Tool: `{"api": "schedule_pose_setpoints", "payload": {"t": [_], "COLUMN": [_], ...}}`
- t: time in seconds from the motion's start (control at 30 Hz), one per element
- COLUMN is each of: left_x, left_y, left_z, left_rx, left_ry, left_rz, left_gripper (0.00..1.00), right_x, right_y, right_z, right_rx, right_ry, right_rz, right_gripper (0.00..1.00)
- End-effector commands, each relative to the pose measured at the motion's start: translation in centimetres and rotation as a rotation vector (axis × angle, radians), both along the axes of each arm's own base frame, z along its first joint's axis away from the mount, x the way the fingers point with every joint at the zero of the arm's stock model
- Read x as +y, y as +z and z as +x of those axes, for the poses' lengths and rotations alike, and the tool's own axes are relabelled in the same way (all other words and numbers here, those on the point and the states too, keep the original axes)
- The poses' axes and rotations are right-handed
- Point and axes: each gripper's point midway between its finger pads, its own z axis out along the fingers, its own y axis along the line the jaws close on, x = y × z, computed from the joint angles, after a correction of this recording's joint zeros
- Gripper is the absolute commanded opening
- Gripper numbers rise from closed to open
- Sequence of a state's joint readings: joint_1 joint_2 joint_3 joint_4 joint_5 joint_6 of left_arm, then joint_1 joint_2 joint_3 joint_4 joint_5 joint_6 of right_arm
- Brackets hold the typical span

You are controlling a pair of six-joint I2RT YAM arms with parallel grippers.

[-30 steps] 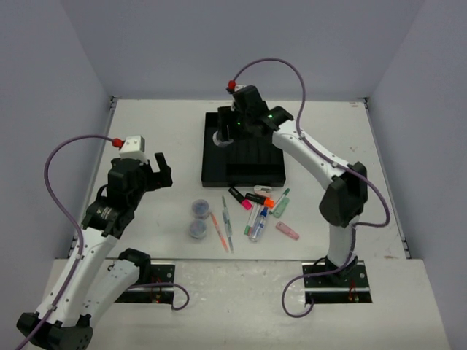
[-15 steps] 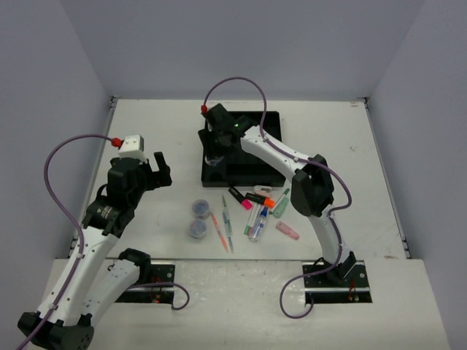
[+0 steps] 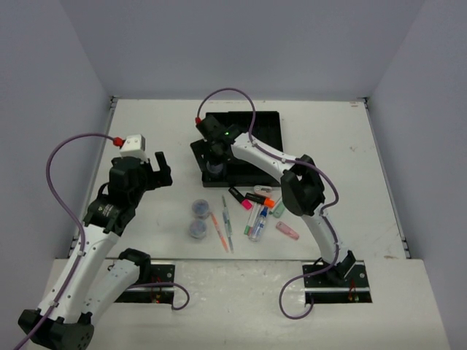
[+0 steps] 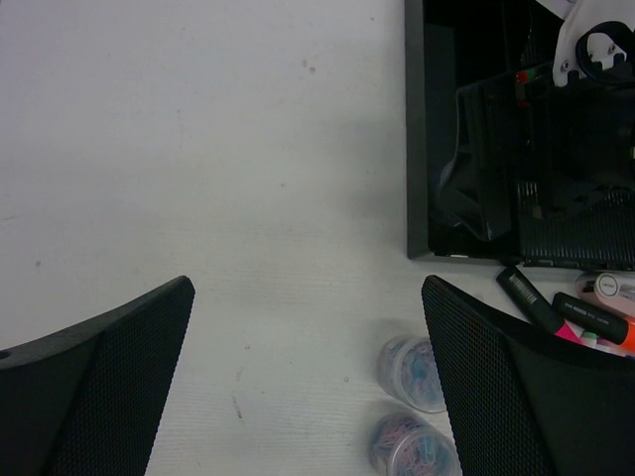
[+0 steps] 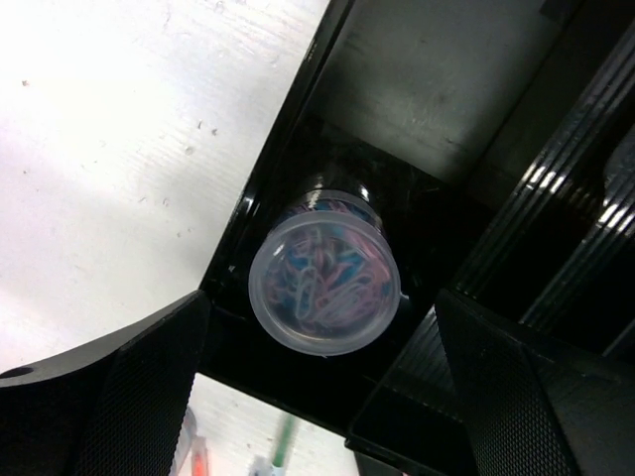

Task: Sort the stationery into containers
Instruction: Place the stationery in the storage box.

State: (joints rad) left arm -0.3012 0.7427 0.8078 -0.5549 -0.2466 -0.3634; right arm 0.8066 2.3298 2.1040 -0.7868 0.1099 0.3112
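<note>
The black tray (image 3: 266, 135) lies at the table's middle back. My right gripper (image 3: 214, 154) hangs over its near left corner, open, with one fingertip (image 5: 193, 307) on each side of a clear pot of coloured clips (image 5: 324, 284) that stands in the corner compartment, untouched. Two more pots (image 3: 199, 208) (image 3: 197, 230) stand on the table in front of the tray, and also show in the left wrist view (image 4: 412, 369). Thin pens (image 3: 219, 232), markers (image 3: 257, 197) and a pink eraser (image 3: 287, 230) lie right of them. My left gripper (image 3: 157, 171) is open and empty, left of the tray (image 4: 417, 149).
The tray's long narrow slots (image 5: 575, 198) run to the right of the pot's compartment. Two black markers, one with a pink end and one with an orange end (image 4: 585, 315), lie just before the tray's near wall. Grey walls enclose the table; bare white tabletop (image 4: 198, 149) lies under my left gripper (image 4: 308, 297).
</note>
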Motion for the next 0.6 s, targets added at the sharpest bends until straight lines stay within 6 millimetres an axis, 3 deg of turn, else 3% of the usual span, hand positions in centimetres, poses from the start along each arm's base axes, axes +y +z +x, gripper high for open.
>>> {"api": "schedule_pose_setpoints", "payload": {"t": [0.0, 0.03, 0.1, 0.13, 0.17, 0.27, 0.3, 0.33, 0.47, 0.57], "left_x": [0.3, 0.3, 0.0, -0.4, -1.0, -3.5, -5.3, -5.8, -10.3, -11.2], "left_y": [1.3, 1.2, 0.7, 0.6, 0.1, -2.4, -3.5, -4.0, -7.3, -10.9], "left_z": [0.8, 0.8, 0.9, 1.0, 1.1, 1.4, 1.2, 1.1, -0.8, -1.8], "left_rx": [-0.045, -0.039, -0.009, 0.003, 0.027, 0.135, 0.175, 0.187, 0.287, 0.373], "left_ry": [0.020, 0.022, 0.020, 0.009, -0.012, -0.065, -0.106, -0.080, -0.116, -0.132], "left_rz": [-0.006, -0.008, -0.020, -0.029, -0.040, -0.074, -0.058, -0.044, 0.054, 0.109], "left_gripper": [1.00, 1.00, 1.00, 1.00, 1.00, 1.00, 1.00, 1.00, 1.00, 1.00], "right_x": [-0.7, -1.0, -2.0, -2.4, -3.2, -6.5, -7.8, -9.4, -14.7, -17.2], "right_y": [7.1, 7.2, 11.0, 11.1, 13.5, 15.9, 18.0, 17.2, 16.7, 15.2], "right_z": [0.6, 0.5, -0.1, -0.2, -0.8, -1.8, -2.2, -2.6, -4.2, -6.0], "right_rx": [-0.138, -0.144, -0.204, -0.206, -0.241, -0.302, -0.337, -0.337, -0.370, -0.362], "right_ry": [-0.016, -0.018, -0.025, -0.027, -0.035, -0.103, -0.136, -0.169, -0.309, -0.371], "right_rz": [0.038, 0.034, 0.078, 0.078, 0.107, 0.115, 0.153, 0.122, 0.075, 0.081], "right_gripper": [0.99, 0.99, 0.99, 0.99, 0.99, 0.99, 0.99, 0.99, 0.99, 0.99]}}
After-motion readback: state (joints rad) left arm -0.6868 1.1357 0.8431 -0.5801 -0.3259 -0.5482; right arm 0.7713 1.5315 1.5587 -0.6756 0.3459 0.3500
